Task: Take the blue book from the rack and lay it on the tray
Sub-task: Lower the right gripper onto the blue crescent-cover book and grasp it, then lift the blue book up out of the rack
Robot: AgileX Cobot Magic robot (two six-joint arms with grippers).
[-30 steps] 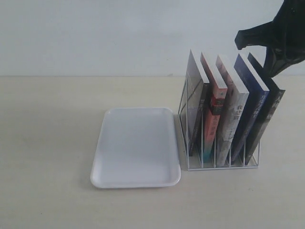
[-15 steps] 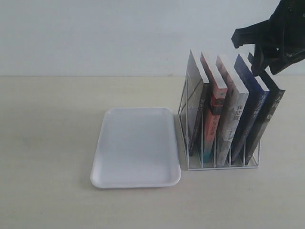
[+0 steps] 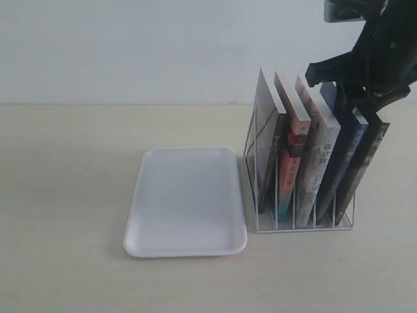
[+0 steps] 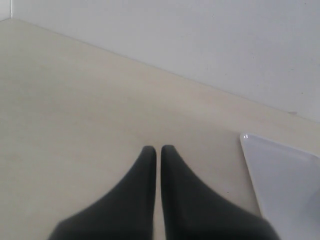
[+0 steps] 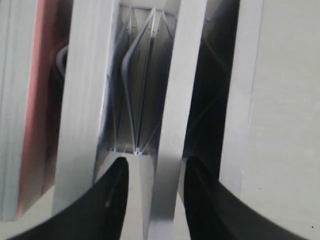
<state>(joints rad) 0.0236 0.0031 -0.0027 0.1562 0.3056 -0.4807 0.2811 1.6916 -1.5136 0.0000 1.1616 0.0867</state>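
Observation:
The blue book (image 3: 347, 153) stands fourth from the left in the white wire rack (image 3: 303, 227), leaning like its neighbours. My right gripper (image 3: 339, 94) is open and has come down over the book's top back corner, with one finger on each side. In the right wrist view the book's pale page edge (image 5: 172, 100) runs between the two dark fingers (image 5: 112, 200); whether they touch it I cannot tell. The white tray (image 3: 186, 199) lies flat just left of the rack. My left gripper (image 4: 157, 149) is shut on nothing above the table, with the tray corner (image 4: 285, 185) beside it.
Other books fill the rack: a white-covered one (image 3: 267, 130), a red one (image 3: 296, 140), a pale white-spined one (image 3: 320, 150) and a black one (image 3: 368, 156) right of the blue book. A white wall backs the beige table (image 3: 65, 195).
My right gripper has dropped and shifted left from above the rack's right end, so its open fingers now straddle the blue book's top. Books and tray have not moved.

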